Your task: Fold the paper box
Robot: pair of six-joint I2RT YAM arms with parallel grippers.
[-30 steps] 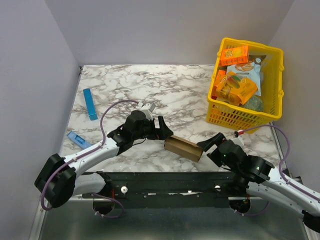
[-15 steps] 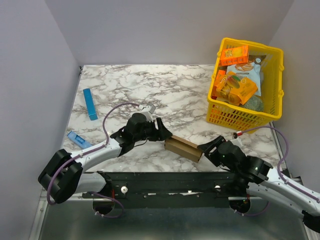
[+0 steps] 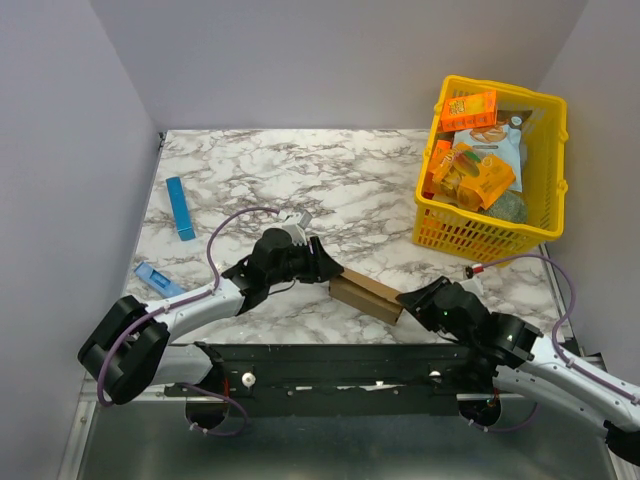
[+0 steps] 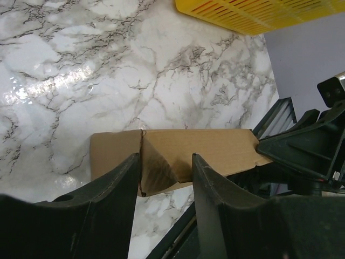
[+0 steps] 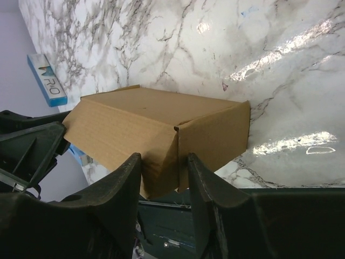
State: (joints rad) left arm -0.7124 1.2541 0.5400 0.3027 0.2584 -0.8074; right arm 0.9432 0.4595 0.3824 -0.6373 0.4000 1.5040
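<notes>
Top cam: paper box [image 3: 367,296] sits midway along the near edge of the tabletop [image 3: 300,180]; left wrist: left claw [image 4: 164,159] half-wide astride its end flap; right wrist: right claw [image 5: 163,159] likewise astride a corner, can't tell if either's pinching, and uneven squeezing might crumple it.

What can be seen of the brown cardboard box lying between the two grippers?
The paper box is plain brown unprinted cardboard, already formed into a small, low rectangular carton with visible flap seams at both ends. It lies flat on the marble table near the front edge, skewed, its left end farther back. The left gripper straddles its left end and the right gripper its right end; whether they press it yet cannot be told.
</notes>
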